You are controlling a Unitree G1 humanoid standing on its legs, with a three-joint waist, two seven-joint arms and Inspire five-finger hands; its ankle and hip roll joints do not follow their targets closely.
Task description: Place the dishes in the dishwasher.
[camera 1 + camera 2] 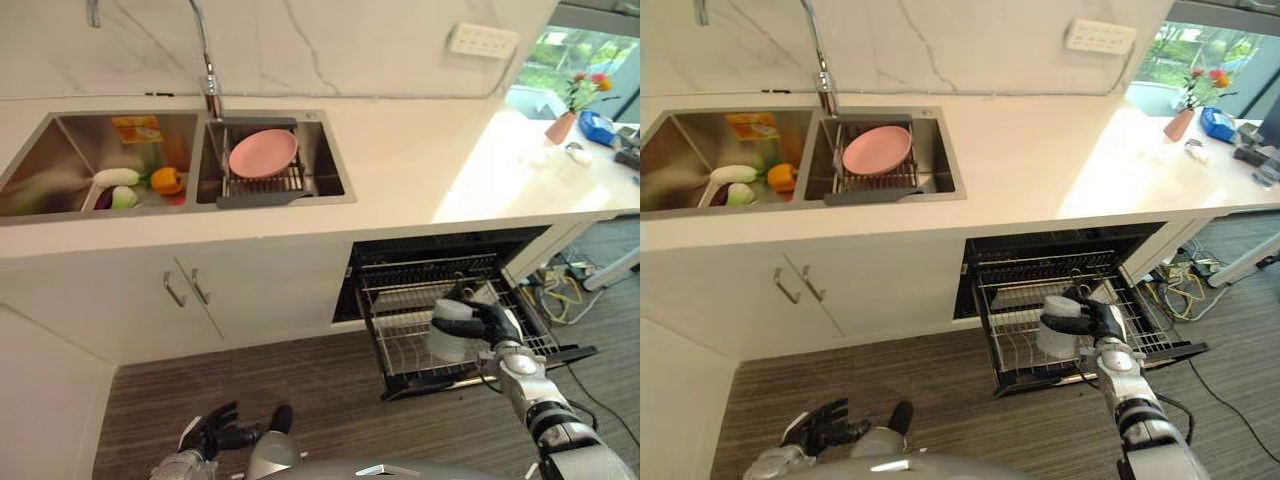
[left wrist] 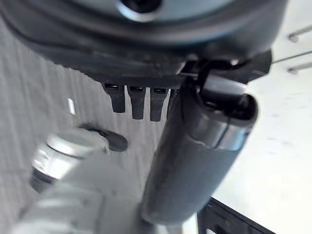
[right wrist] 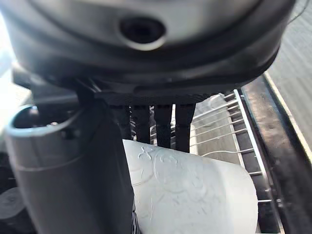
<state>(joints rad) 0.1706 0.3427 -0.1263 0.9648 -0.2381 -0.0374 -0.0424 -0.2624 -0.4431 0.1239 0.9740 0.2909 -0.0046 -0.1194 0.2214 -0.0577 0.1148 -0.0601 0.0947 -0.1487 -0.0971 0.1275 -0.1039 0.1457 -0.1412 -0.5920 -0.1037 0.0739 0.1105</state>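
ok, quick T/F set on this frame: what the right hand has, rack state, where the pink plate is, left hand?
1. The right hand is curled round a white cup. True.
2. The dishwasher rack is pushed in with the door closed. False: the rack is pulled out over the floor and the cup is held above it.
3. The pink plate is already in the dishwasher. False: it sits on the wire drainer in the right basin of the sink.
4. The left hand hangs low near the floor and holds nothing. True.
5. Vegetables lie in the left basin. True.
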